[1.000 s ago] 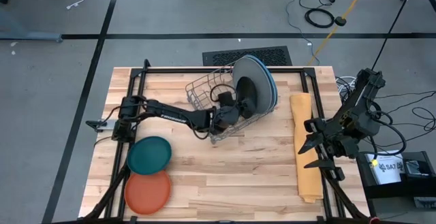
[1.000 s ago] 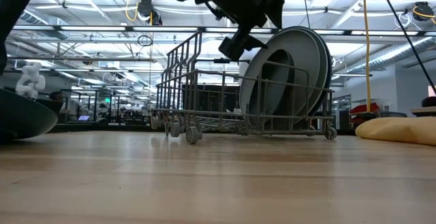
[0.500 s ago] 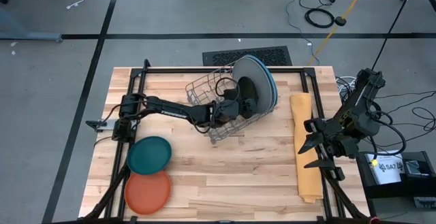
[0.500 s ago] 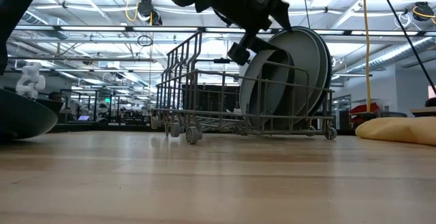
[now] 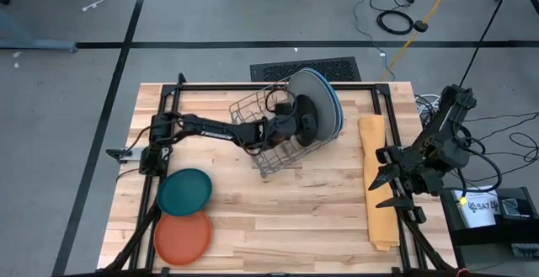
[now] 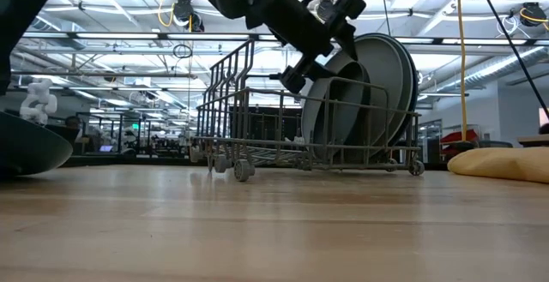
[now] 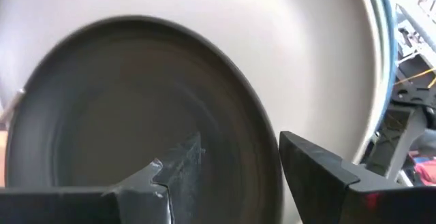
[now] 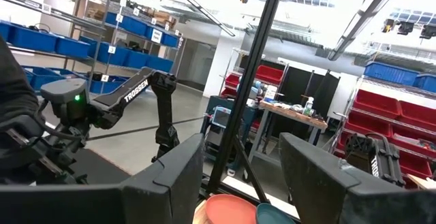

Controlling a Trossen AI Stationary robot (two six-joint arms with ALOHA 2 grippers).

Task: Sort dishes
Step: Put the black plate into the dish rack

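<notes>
Since a second ago, the left gripper (image 5: 305, 125) has pushed farther toward the upper right, deeper into the wire rack (image 5: 253, 113), and now sits against the black plate (image 5: 306, 119).

Going left to right in the high view: the teal plate (image 5: 184, 190) and orange plate (image 5: 183, 236) lie flat at the lower left of the table (image 5: 295, 218), just beside each other. The left arm stretches from the left edge toward the centre. In the rack at upper centre, the black plate stands on edge, leaning against the grey plate (image 5: 313, 92), with two blue plates (image 5: 336, 109) stacked behind it. A yellow-orange cloth (image 5: 376, 180) lies right of the rack. The right gripper (image 5: 389, 189) waits at the far right, near the cloth, its fingers spread and holding nothing.

In the left wrist view, the left gripper's fingers are parted on either side of the black plate's rim (image 7: 259, 135), not yet closed on it.

The step in hand appears to be grasping the black plate to lift it out. The next move likely calls for closing on the rim, then raising it clear of the wires without dragging the grey plate along.
</notes>
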